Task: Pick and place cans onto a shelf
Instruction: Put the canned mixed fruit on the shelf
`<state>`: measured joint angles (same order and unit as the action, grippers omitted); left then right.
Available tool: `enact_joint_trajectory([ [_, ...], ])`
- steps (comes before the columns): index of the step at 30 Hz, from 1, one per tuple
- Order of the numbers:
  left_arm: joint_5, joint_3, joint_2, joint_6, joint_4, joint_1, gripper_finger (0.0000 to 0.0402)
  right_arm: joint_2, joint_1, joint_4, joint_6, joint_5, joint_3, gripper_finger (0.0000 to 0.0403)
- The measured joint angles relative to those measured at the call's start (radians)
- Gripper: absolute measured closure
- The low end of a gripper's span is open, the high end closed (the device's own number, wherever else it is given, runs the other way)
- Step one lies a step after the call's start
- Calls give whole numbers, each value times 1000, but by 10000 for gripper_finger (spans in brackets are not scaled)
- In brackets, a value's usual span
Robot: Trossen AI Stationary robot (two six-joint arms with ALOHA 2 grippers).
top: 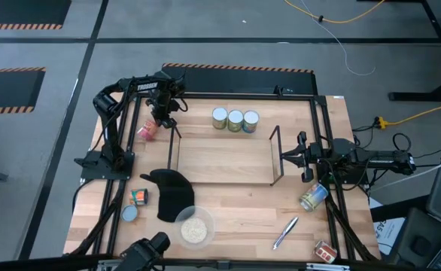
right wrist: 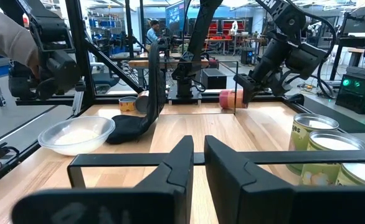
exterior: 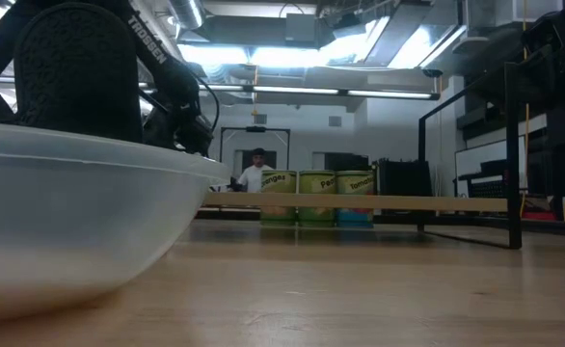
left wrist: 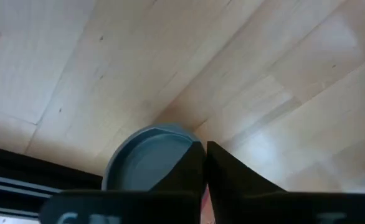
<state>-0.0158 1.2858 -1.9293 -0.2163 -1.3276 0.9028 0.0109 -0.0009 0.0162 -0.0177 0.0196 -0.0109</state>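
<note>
Three cans (top: 235, 120) lined up behind shelf (top: 223, 159). Left gripper (top: 162, 117) upper left, fingers shut on red can's rim: next, move it. Right gripper (top: 288, 156) idle, fingers together.

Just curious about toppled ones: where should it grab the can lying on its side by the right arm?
Mid-body on the lying can, straight down from above, one finger each side of its curved wall. It rests on the table, so only the upper flanks are free; the right gripper is nearest.

Bright ceiling lights (exterior: 292, 53) glare overhead; the near bowl (exterior: 80, 222) looms blurred, table evenly lit.
</note>
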Motion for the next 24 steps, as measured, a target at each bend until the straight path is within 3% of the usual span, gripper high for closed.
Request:
enact_joint_trajectory([
  [11, 0, 60, 0, 28, -4, -23, 399, 0, 0, 0, 0, 0, 0, 357],
  [24, 0, 384, 0, 31, 12, -72, 401, 0, 0, 0, 0, 0, 0, 357],
])
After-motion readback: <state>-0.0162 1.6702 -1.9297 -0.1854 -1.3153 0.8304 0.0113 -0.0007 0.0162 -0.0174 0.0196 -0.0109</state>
